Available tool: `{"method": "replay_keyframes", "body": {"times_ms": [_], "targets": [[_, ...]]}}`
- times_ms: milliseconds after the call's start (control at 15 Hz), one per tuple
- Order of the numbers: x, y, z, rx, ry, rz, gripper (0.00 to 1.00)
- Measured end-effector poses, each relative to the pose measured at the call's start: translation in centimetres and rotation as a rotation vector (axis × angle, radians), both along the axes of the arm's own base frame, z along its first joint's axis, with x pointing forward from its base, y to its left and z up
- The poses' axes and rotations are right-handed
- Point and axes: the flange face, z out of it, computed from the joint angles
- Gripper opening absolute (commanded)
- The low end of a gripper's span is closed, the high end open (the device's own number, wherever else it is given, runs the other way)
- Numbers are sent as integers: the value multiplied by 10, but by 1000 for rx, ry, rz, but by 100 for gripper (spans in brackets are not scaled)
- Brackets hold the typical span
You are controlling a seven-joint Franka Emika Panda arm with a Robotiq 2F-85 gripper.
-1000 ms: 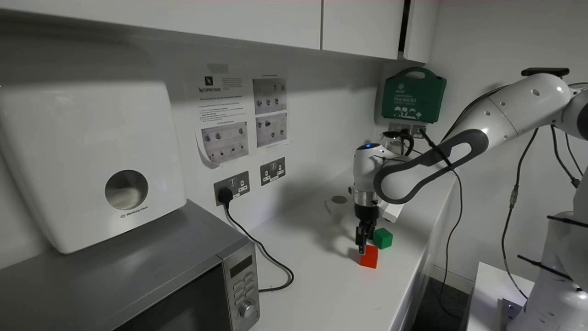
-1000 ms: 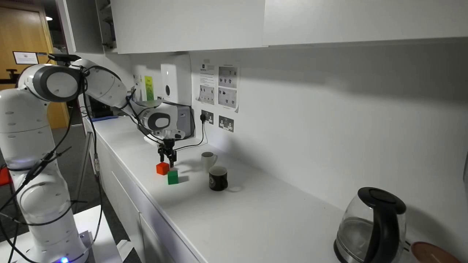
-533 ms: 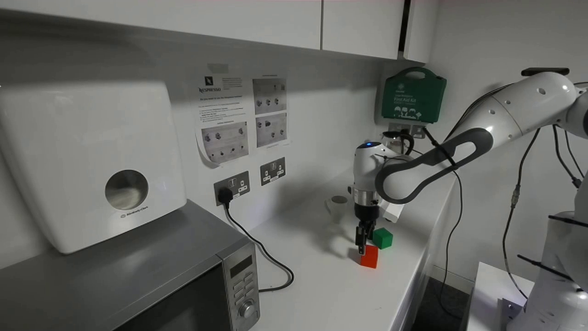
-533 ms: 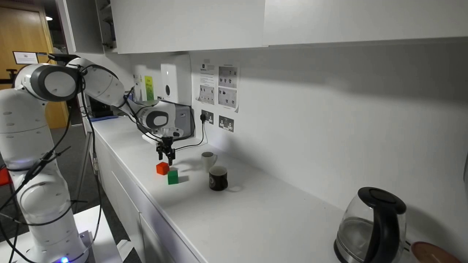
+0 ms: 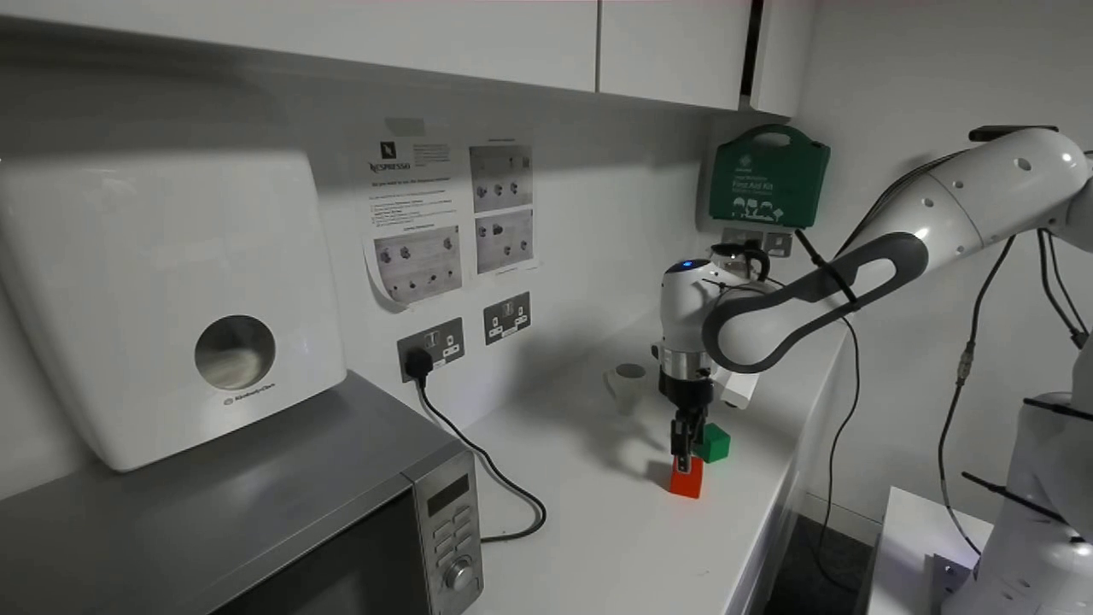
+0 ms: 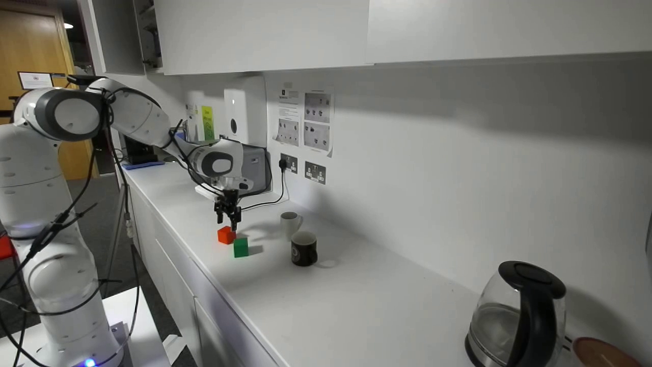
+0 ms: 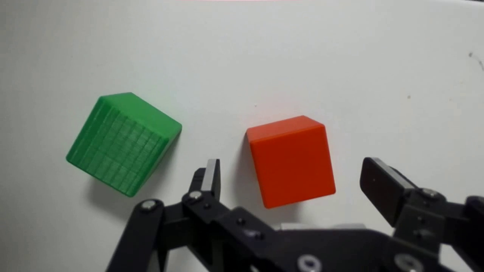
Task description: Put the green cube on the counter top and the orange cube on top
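1. hanging with jaws spread wide, the gripper (image 7: 290, 168) is over the orange cube (image 7: 295, 168).
2. near that cube (a gap between) sits the green cube (image 7: 123, 145), both on the counter top (image 7: 211, 56).
3. farther off stands a dark mug (image 6: 304, 251).

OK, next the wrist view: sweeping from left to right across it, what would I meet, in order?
The green cube → one black fingertip → the orange cube → the other black fingertip → a small dark mark on the counter top, by the right edge.
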Motion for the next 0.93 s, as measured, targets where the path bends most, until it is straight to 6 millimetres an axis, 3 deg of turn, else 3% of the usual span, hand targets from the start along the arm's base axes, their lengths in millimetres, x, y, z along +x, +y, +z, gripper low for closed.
{"method": "replay_keyframes", "body": {"times_ms": [933], "targets": [[-13,2,3,35,101,155,100]]}}
